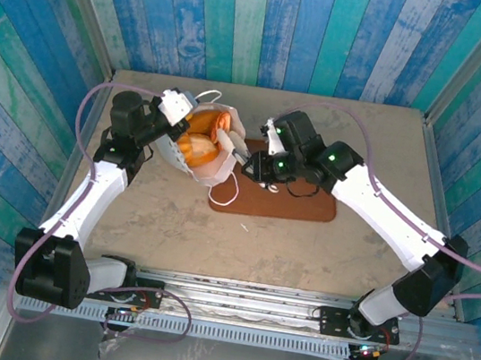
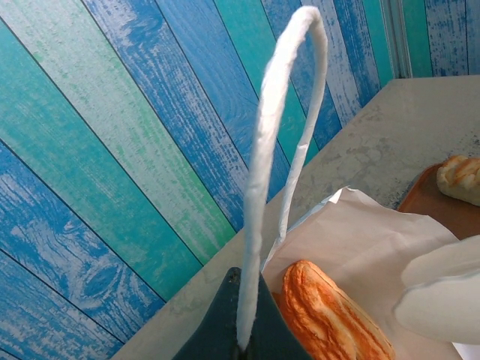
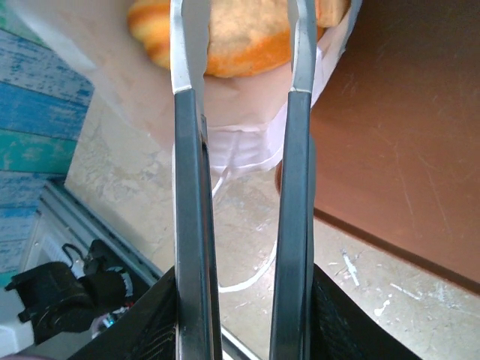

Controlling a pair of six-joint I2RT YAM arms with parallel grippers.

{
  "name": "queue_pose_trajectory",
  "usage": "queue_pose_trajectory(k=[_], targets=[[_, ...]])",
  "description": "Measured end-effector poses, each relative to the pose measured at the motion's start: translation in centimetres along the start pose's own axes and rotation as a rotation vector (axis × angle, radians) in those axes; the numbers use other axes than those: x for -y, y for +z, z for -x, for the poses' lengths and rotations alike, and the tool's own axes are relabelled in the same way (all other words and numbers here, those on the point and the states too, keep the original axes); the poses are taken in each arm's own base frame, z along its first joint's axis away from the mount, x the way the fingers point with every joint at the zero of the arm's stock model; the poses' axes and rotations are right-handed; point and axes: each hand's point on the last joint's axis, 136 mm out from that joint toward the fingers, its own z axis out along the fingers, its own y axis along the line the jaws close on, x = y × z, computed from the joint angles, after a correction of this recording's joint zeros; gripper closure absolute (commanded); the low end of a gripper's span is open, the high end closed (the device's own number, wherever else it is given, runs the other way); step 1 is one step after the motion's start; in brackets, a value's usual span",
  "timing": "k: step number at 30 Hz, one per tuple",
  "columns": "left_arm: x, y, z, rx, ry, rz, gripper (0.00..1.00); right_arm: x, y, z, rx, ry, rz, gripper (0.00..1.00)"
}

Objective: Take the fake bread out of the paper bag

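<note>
**Upper left of the overhead frame:** left gripper clamped shut on a white cord handle of the paper bag, with the bag's mouth tipped toward frame centre. From the left wrist, bottom centre, the same pinch on the cord loop. Just right of it, a ridged golden loaf inside the bag.

**Centre of the overhead frame:** several orange and golden pieces of fake bread packed in the open bag. Immediately right, right gripper poked at the bag mouth, by the left end of the reddish-brown tray. From the right wrist, top of frame, fingers part-way apart and set astride a golden-orange loaf at the bag's lip. Impossible to tell whether clamped on it or merely poised over it.

**Progress, as a judgement:** barely begun. Most of the bread inside the bag, one extraction apparently in hand, the rest to follow piece by piece.

**Far right of the left wrist frame:** a pale crusty roll lying on the tray, probably one piece already out. Overhead, that stretch of tray covered by the right arm.

**Lower centre of the right wrist frame:** a second cord loop trailing on the table below the bag, plain from above too.
</note>
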Motion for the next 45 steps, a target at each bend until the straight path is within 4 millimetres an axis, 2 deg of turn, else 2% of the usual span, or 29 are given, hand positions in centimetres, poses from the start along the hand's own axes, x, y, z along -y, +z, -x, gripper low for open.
queue_pose_trajectory(k=[6, 22, 36, 41, 45], targets=[[0.3, 0.0, 0.1, 0.004, 0.006, -0.014, 1.00, 0.8, 1.6, 1.3, -0.002, 0.008, -0.069, 0.58], [1.2, 0.2, 0.2, 0.007, 0.024, -0.044, 1.00, 2.0, 5.1, 3.2, -0.018, 0.034, -0.157, 0.55], [1.4, 0.4, 0.1, 0.010, 0.028, -0.056, 0.99, 2.5, 7.1, 4.2, -0.023, 0.038, -0.194, 0.54], [1.4, 0.4, 0.0, 0.007, 0.026, -0.058, 1.00, 2.8, 7.5, 4.2, -0.029, 0.039, -0.204, 0.59], [1.4, 0.5, -0.1, 0.006, 0.026, -0.058, 1.00, 3.0, 8.0, 4.1, -0.039, 0.040, -0.210, 0.68]])
